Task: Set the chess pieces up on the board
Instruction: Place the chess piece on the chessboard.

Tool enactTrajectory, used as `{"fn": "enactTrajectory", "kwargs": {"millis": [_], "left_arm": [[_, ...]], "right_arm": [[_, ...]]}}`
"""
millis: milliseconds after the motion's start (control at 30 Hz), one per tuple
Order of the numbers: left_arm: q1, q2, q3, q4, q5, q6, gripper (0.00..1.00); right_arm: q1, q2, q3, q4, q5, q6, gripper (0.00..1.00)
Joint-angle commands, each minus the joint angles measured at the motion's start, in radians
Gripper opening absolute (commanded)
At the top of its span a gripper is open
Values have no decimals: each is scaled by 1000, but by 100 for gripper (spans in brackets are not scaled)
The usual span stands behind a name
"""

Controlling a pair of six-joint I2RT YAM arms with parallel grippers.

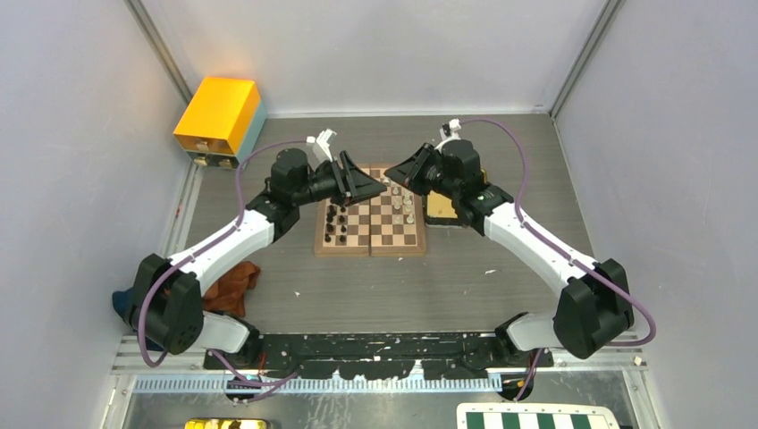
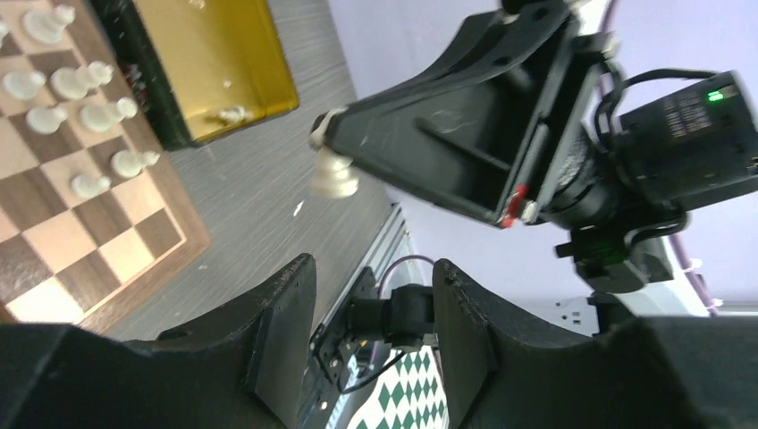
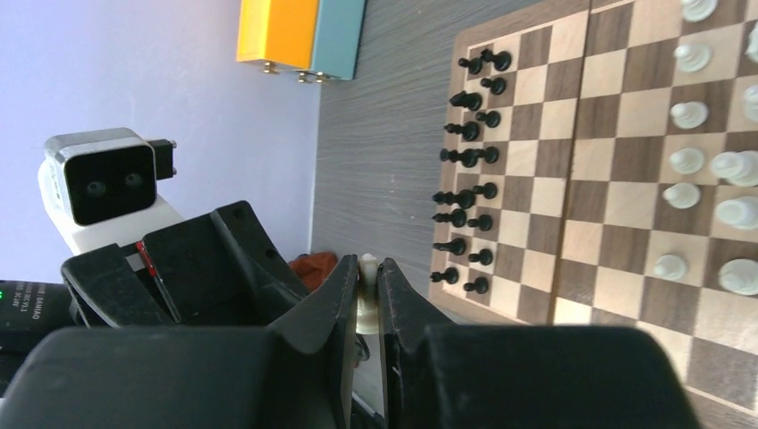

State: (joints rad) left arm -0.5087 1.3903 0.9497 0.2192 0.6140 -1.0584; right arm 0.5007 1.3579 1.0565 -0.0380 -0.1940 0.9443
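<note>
Cream-white chess piece (image 2: pixel 332 174) pinched in right hand (image 3: pixel 365 268), left hand (image 2: pixel 374 275) open and empty, sixteen black pieces (image 3: pixel 467 131) on one board (image 3: pixel 617 206)

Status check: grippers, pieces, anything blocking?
Left gripper open, empty. Right gripper shut on white piece, aloft. Black pieces ranked on board; white side incomplete. Arms crowd each other.
</note>
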Motion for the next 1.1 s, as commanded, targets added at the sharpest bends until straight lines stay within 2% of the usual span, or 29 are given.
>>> {"fn": "enactTrajectory", "kwargs": {"millis": [0, 633, 1067], "left_arm": [[-2, 4, -3, 209, 3, -70, 52], [-3, 37, -6, 249, -12, -85, 51], [-3, 34, -20, 270, -19, -94, 45]], "right_arm": [[4, -58, -23, 175, -39, 122, 1], [22, -88, -53, 210, -88, 184, 1], [33, -93, -78, 226, -96, 206, 1]]}}
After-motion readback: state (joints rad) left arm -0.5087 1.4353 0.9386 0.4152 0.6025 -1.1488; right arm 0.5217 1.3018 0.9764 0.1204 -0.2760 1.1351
